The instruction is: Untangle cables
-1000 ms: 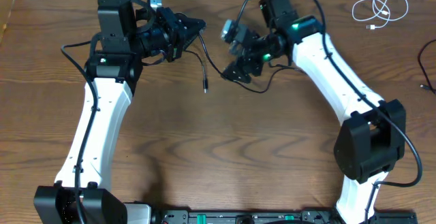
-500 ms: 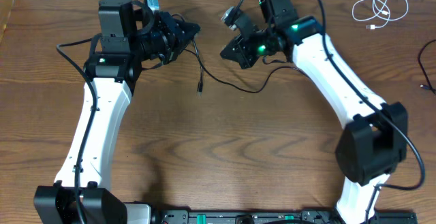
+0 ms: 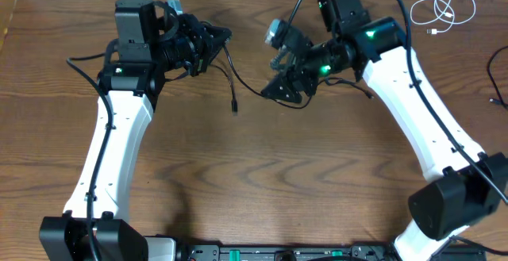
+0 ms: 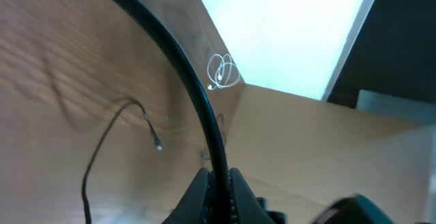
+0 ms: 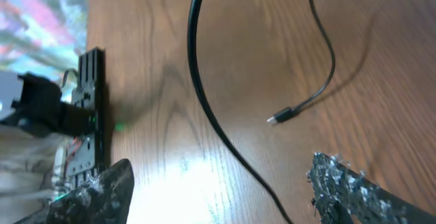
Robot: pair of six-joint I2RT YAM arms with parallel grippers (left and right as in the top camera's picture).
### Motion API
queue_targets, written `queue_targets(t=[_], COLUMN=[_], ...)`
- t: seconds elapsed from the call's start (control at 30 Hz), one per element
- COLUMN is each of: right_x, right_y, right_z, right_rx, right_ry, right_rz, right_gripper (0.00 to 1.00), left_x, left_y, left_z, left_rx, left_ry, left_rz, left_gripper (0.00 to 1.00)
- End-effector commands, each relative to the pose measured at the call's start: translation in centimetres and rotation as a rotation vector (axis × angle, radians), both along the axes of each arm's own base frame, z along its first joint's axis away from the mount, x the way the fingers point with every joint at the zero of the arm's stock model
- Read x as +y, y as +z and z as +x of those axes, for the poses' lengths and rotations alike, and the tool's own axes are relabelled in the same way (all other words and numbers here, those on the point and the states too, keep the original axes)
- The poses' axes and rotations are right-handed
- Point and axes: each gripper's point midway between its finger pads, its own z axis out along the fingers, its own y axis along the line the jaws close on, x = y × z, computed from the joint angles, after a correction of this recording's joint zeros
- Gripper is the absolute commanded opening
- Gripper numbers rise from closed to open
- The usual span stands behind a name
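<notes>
**Black cable strung between both arms, white cable set aside**
Our left gripper, at 11 o'clock on the desk, is clenched on the black cable. The cable sags towards 6 o'clock and runs between the spread, empty fingers of our right gripper, and its free plug lies toward 6 o'clock of the left gripper. The white cable sits coiled well apart at 1 o'clock. We judge the right gripper should close squarely on the strand first. Then we draw the arms apart slowly, minding that the plug does not snag.
</notes>
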Motion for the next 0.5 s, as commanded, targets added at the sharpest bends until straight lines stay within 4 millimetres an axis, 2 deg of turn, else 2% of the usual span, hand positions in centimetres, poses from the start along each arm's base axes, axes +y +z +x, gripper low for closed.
queue_targets(t=[0.0, 0.17, 0.3, 0.37, 0.4, 0.43, 0.47], right_x=[1.2, 3.0, 4.4, 4.9, 5.1, 5.2, 5.2], right_y=[-1.3, -3.3, -3.8, -3.5, -3.2, -2.9, -2.6], right_z=[-0.3, 0.4, 0.9, 1.2, 1.4, 1.7, 2.1], right_rx=[-0.024, -0.004, 0.001, 0.0, 0.004, 0.017, 0.035], right_ry=[0.097, 0.109, 0.099, 0.085, 0.069, 0.045, 0.017], right_rz=[0.032, 0.036, 0.051, 0.064, 0.072, 0.082, 0.089], right_gripper=[0.78, 0.74, 0.69, 0.57, 0.45, 0.26, 0.12], left_x=[-0.6, -1.2, -1.4, -1.4, -1.4, -1.4, -1.4], left_y=[1.6, 2.0, 2.1, 2.1, 2.1, 2.1, 2.1], left_z=[-0.7, -1.4, -1.7, -1.7, -1.7, -1.7, -1.7], left_rx=[0.059, 0.124, 0.142, 0.142, 0.142, 0.142, 0.142], left_ry=[-0.01, -0.032, -0.044, -0.044, -0.044, -0.044, -0.044], left_rz=[-0.103, -0.173, -0.194, -0.193, -0.193, -0.193, -0.193], left_gripper=[0.08, 0.08, 0.08, 0.08, 0.08, 0.08, 0.08])
